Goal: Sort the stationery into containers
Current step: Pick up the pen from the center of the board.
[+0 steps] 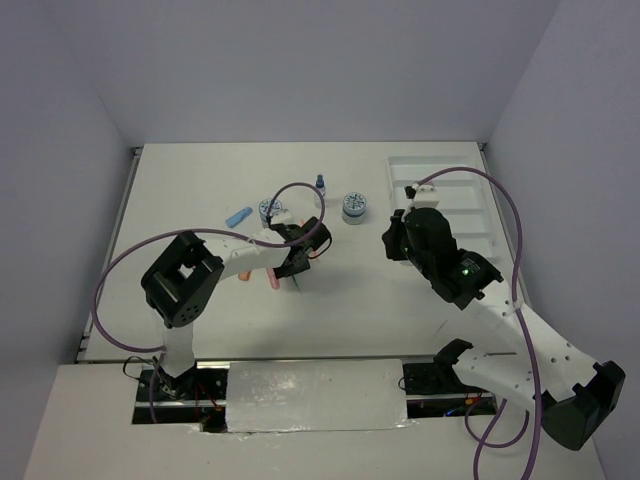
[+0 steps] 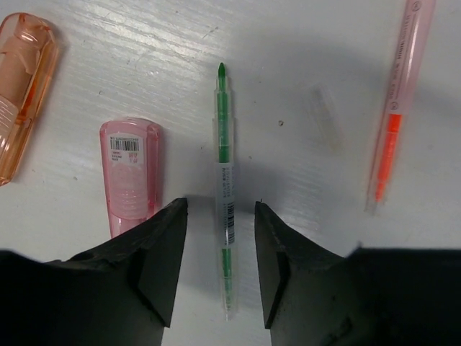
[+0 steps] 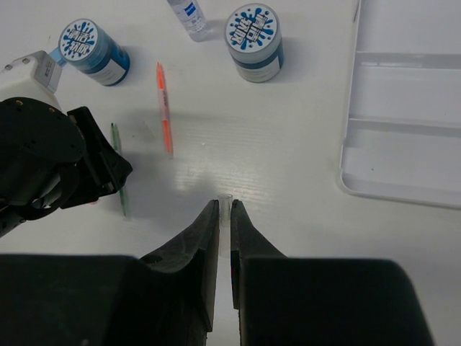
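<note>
A thin green pen [image 2: 225, 173] lies on the table, its lower half between the jaws of my open left gripper [image 2: 220, 204], which does not touch it. A pink stubby piece [image 2: 131, 173] and an orange one [image 2: 21, 94] lie to its left, and an orange-red pen [image 2: 395, 108] to its right. My right gripper [image 3: 224, 204] is shut on a small clear tube [image 3: 225, 197] above the table. Two blue-grey jars [image 3: 94, 50] [image 3: 253, 42] and the blue-capped bottle [image 3: 189, 16] stand beyond. The white tray [image 3: 403, 108] is at the right.
A blue stubby piece [image 1: 238, 216] lies left of the jars. A faint clear piece [image 2: 324, 119] lies between the two pens. My left gripper [image 1: 298, 262] and right gripper [image 1: 392, 240] are well over a hand's width apart. The tray [image 1: 470, 215] sits at the far right.
</note>
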Controlling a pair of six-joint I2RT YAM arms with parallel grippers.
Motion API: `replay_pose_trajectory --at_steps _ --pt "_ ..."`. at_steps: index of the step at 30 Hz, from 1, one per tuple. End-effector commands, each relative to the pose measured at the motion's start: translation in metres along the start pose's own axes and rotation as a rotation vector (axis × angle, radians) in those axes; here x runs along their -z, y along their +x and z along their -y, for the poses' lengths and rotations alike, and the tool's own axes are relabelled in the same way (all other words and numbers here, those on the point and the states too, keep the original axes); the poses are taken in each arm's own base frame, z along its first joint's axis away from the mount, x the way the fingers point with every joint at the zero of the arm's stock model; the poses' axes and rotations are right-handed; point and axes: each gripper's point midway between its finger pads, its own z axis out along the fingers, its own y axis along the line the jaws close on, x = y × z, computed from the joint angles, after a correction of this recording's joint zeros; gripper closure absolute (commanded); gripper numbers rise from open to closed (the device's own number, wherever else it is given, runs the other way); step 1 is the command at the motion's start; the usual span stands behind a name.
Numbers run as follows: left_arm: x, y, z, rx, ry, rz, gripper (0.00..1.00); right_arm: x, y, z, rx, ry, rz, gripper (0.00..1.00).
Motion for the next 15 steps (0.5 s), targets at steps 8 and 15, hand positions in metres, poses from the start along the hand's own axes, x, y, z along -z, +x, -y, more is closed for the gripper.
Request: replay_pose_trajectory --at_steps 8,15 --pt "-0.017 0.015 -0.006 -0.004 -0.007 -0.042 0.73 0.0 -0.015 -0.01 -0.003 -0.033 0.022 1.0" --pt "0.012 0.01 -0.012 0.034 0.043 -0.025 1.0 -0.003 -0.012 -0.02 -0.014 -0.082 0.011 1.0"
